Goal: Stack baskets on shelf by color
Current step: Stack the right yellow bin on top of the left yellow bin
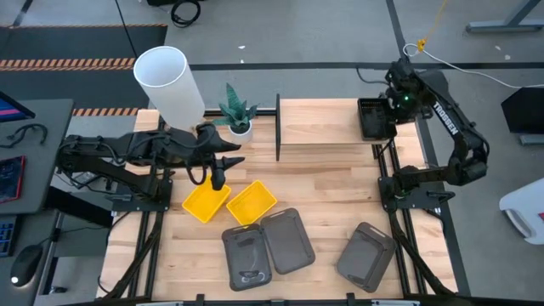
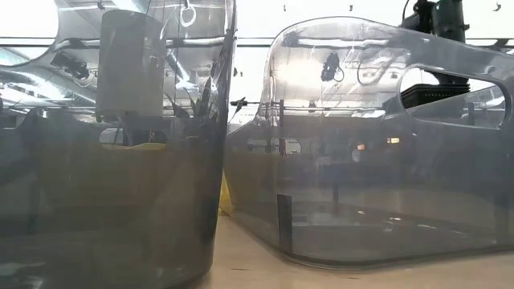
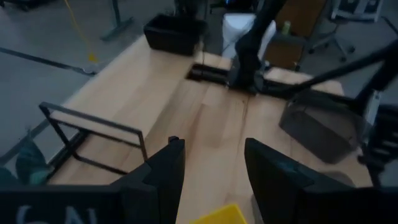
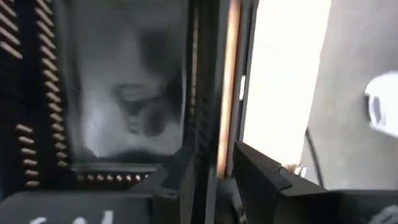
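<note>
Two yellow baskets point(image 1: 206, 202) point(image 1: 252, 202) lie on the tabletop, left of centre. My left gripper point(image 1: 218, 176) is open and hovers well above the left one, whose edge shows in the left wrist view point(image 3: 219, 215). Three dark grey baskets point(image 1: 246, 253) point(image 1: 287, 240) point(image 1: 367, 255) lie along the near edge. A black mesh basket point(image 1: 371, 119) stands on the right end of the shelf point(image 1: 327, 123). My right gripper point(image 1: 393, 105) is at the black basket's right side, opening around its wall. My right gripper has the black basket's side wall point(image 4: 208, 124) between its fingers, one finger point(image 4: 177, 180) over the inside and one point(image 4: 264, 180) outside. The fingers come from above, pointing down. The basket rests on the shelf's right end.
A white cylinder point(image 1: 166, 81) and a small potted plant point(image 1: 236, 110) stand at the far left, beside the shelf's left post point(image 1: 278, 127). In the low view, two grey baskets point(image 2: 112, 201) point(image 2: 369, 160) fill the foreground. Bare tabletop point(image 1: 331, 183) lies in front of the shelf.
</note>
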You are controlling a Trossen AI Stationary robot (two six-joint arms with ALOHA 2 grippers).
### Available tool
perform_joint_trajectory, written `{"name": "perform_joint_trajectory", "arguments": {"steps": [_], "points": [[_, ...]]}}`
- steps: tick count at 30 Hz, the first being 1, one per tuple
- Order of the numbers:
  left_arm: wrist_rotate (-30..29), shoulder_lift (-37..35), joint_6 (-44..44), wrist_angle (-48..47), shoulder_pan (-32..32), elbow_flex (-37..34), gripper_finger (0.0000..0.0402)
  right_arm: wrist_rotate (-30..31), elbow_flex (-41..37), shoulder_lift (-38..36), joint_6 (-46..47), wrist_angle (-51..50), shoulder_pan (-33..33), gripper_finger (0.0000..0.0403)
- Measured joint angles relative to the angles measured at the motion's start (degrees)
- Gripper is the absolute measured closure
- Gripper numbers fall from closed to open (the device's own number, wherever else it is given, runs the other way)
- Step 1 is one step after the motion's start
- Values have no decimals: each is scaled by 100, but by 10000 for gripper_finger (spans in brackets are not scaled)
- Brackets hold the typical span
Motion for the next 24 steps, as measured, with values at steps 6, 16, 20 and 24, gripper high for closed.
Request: {"name": "perform_joint_trajectory", "arguments": {"steps": [6,16,20,24], "points": [[843,-39,-53,-665,0,-76,230,-213,1220,-7,-64,88,190,289],[1200,4,-1476,-842,209,-1725,230,-552,2015,-345,172,1120,1997,289],[1358,39,-2033,-583,410,-2200,230,-123,2015,-472,594,1421,2825,289],[1636,239,-2469,-111,685,-2450,230,427,2015,-465,752,1589,3484,289]]}}
